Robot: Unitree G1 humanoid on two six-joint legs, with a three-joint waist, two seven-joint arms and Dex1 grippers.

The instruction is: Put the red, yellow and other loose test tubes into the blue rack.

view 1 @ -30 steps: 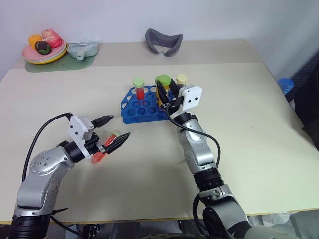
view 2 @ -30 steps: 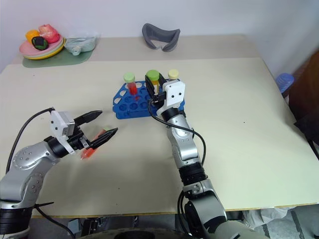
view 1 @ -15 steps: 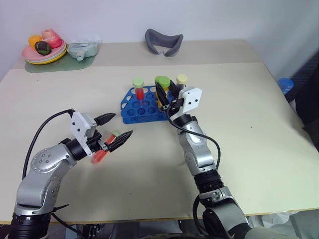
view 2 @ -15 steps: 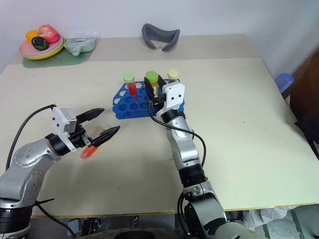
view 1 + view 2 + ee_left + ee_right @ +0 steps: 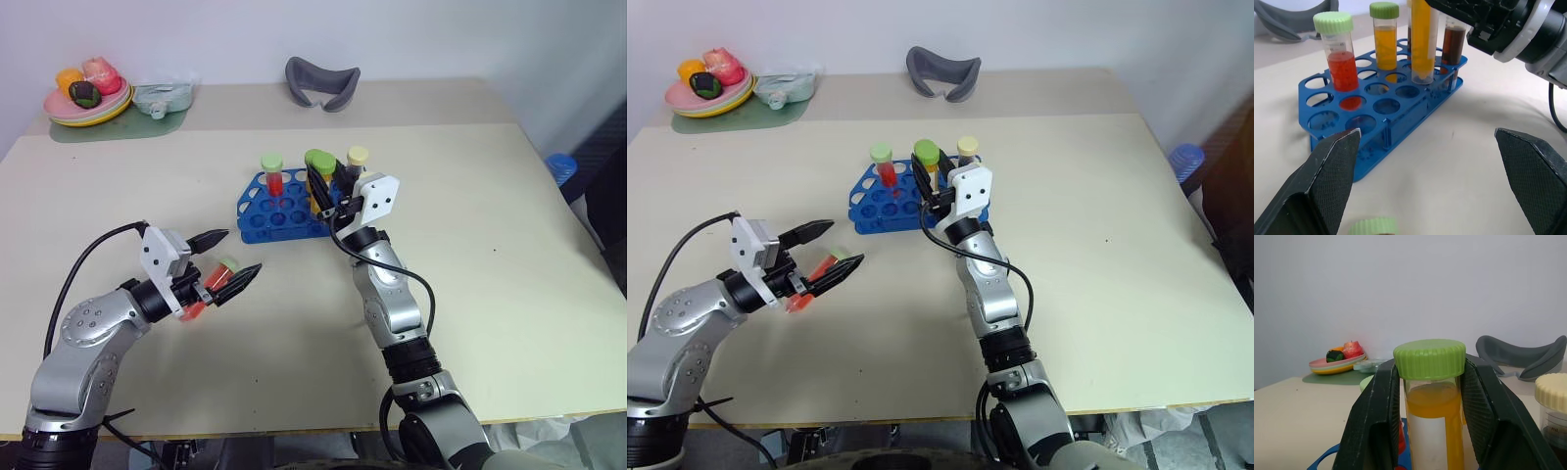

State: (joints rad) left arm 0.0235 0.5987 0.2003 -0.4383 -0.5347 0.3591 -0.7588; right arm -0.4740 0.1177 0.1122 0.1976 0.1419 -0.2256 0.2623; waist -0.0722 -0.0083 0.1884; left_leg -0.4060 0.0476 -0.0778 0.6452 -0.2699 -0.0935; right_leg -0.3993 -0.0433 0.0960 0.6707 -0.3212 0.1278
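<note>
A yellow test tube [image 5: 1429, 416] with a green cap is gripped just under the cap by the closed fingers of the right gripper [image 5: 323, 186] and is held upright above the blue rack [image 5: 284, 208], apparently so that its base can be lowered into a free hole. A red tube [image 5: 1340, 61], a shorter yellow one and a dark one are seen standing in the rack. A loose red tube [image 5: 214, 281] is lying on the table [image 5: 490, 245] between the wide-open fingers of the left gripper [image 5: 223, 257], seemingly placed for the next pick.
</note>
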